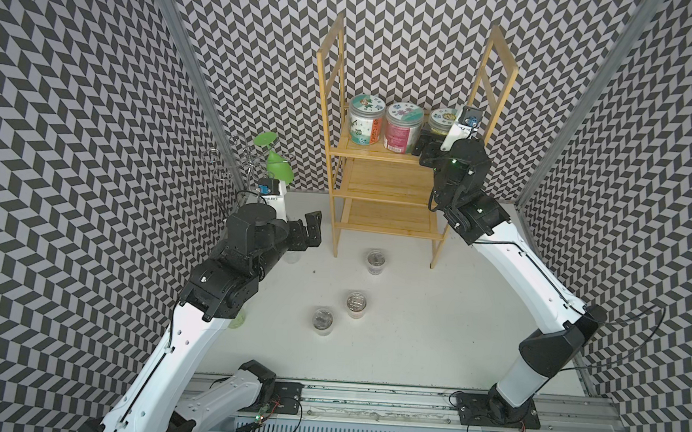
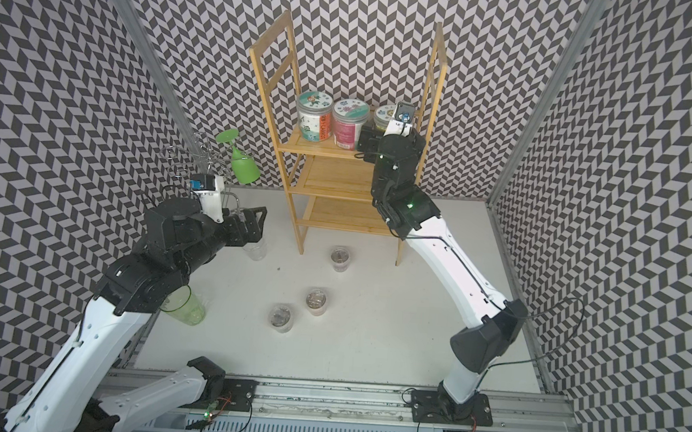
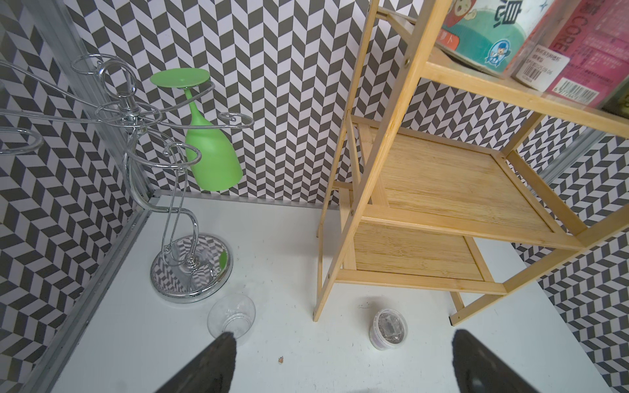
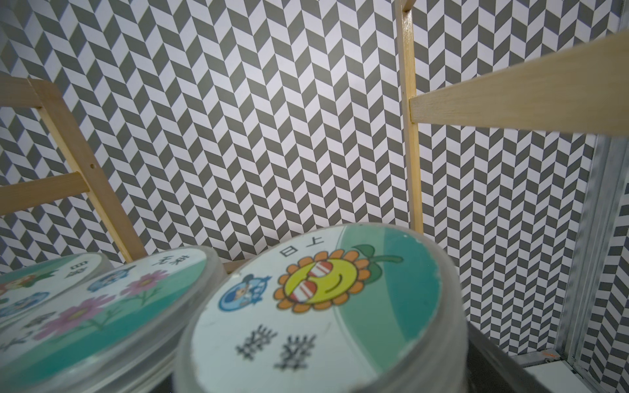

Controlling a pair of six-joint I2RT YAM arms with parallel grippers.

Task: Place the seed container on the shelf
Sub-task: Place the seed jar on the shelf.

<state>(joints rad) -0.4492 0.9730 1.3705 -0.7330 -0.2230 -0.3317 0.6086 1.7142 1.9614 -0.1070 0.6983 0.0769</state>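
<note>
The white bench (image 1: 411, 332) carries the shelf (image 1: 379, 182) against the back wall. The seed container (image 1: 441, 118) stands upright at the right end of its top tier, just beside a pink jar (image 1: 402, 126). My right tool (image 1: 426, 144) sits at the container's lower body; I cannot tell whether it pinches or stands clear. My left tool (image 3: 343, 337) hangs spread and empty over the bench. I judge this the approach before a grasp: I'd close on the container, clear of the pink jar and the side frame. The container is a clear round tub with dark contents, and its flat lid shows a sunflower in sunglasses.
</note>
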